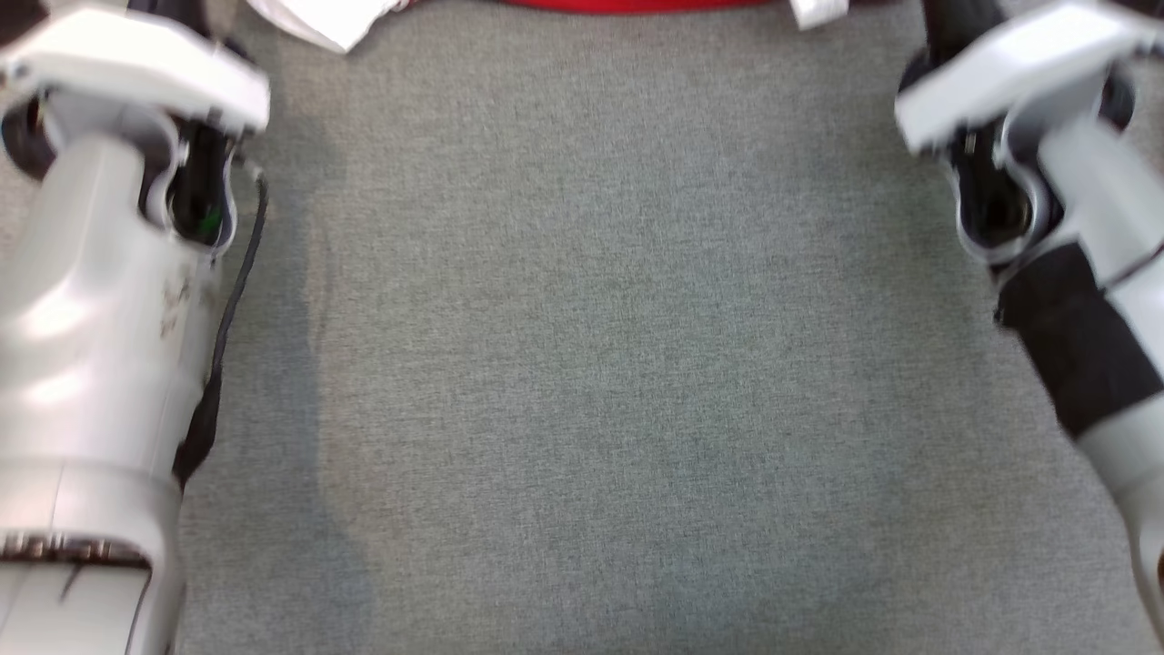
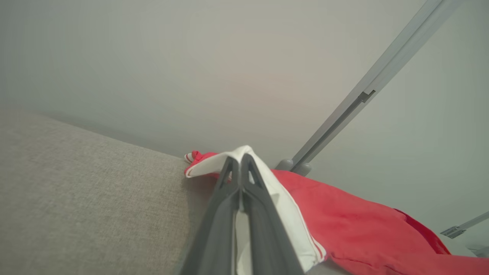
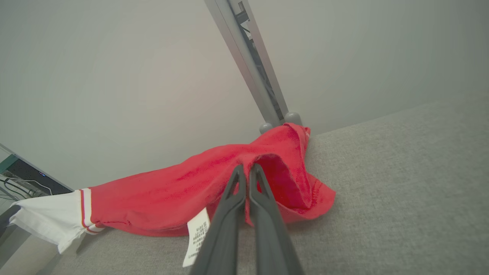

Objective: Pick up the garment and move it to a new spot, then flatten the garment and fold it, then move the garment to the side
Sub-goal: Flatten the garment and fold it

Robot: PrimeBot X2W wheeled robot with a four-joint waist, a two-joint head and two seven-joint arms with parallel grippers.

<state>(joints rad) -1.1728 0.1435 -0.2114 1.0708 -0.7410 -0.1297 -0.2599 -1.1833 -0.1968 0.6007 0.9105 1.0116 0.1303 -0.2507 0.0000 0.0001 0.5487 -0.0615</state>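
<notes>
The garment point(image 3: 172, 191) is red with white, red-striped trim and a white care label point(image 3: 196, 233). It is held up stretched between my two grippers, over the grey cloth-covered table point(image 1: 591, 364). In the head view it shows as a red strip point(image 1: 637, 5) with a white end point(image 1: 318, 23) at the top edge. My left gripper point(image 2: 240, 158) is shut on the white trim point(image 2: 282, 202), lifting it slightly. My right gripper point(image 3: 246, 168) is shut on a raised fold of the red fabric. Both forearms point(image 1: 91, 318) reach forward along the table's sides.
A grey metal post point(image 3: 248, 65) rises just behind the garment at the table's far edge, in front of a plain pale wall; the same post point(image 2: 363, 95) crosses the left wrist view. The grey table surface stretches between my two arms.
</notes>
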